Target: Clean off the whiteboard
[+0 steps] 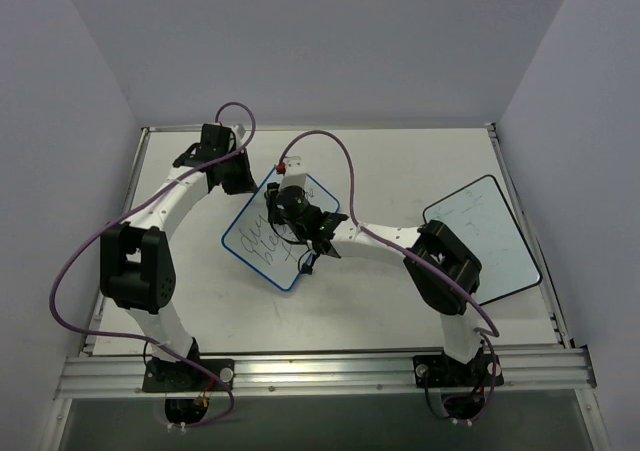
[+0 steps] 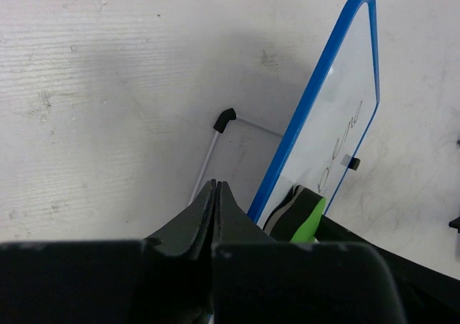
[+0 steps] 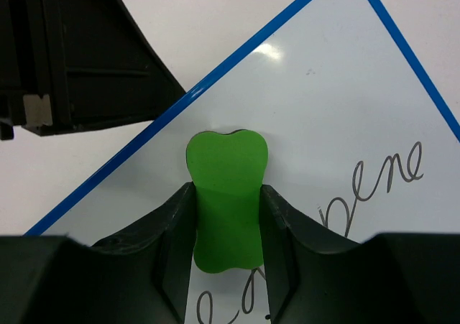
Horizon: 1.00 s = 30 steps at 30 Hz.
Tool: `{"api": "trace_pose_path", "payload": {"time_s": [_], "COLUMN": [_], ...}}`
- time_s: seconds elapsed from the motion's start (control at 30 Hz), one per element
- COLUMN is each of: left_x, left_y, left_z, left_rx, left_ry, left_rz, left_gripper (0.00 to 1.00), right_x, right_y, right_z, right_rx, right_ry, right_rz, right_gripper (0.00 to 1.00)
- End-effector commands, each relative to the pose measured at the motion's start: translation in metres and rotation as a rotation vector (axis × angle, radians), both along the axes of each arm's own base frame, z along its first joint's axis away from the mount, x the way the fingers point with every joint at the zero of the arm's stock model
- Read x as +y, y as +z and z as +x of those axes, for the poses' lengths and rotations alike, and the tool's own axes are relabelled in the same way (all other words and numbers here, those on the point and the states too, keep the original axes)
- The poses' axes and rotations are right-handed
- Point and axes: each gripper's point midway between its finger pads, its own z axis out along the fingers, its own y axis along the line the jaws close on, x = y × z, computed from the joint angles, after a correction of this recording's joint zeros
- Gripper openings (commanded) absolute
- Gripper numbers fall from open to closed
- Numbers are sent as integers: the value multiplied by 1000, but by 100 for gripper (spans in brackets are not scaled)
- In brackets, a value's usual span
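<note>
White table (image 1: 400, 171) between lavender walls carries the whiteboard (image 1: 255, 251) near its middle, propped at a tilt. Right gripper (image 3: 226, 195) clamps a green eraser (image 3: 227, 159) over the board's clean upper part. Left gripper (image 2: 216, 187) sits pinched empty beside the frame. Scribbles (image 3: 388, 177) show below the eraser, so most wiping looks left.

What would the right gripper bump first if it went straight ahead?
Probably the whiteboard. The right gripper, shut on the green eraser, points at its white face; the eraser may already touch, depth is unclear.
</note>
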Motion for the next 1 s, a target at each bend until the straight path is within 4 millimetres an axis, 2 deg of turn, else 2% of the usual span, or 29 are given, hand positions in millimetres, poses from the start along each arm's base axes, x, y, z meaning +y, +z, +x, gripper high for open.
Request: {"api": "trace_pose_path", "payload": {"time_s": [0.0,0.33,0.5,0.63,0.8,0.97], "left_x": [-10,-17,-18,-19,-18,-18], "left_y": [20,18,17,17,17,17], "left_z": [-9,-11,-12,-12,-14,-14], "left_rx": [-37,-32,-31,-32,-33,-31], "left_ry": [-39,-53,-56,-59,-60,-60], "left_rz": [-32,-29,-29,-30,-24,-24], "left_gripper": [2,2,2,2,2,2], "right_x": [10,32,35,26,2,-14], "right_y": [-25,-28,-33,-39,-46,-45], "right_z": [-38,-73,-82,-77,-58,-44], "right_rx": [72,72,77,80,92,96], "right_ry": [78,137,148,122,63,27], "right_rz": [-51,-44,-52,-71,-83,-87], "right_gripper": [0,0,0,0,0,0]}}
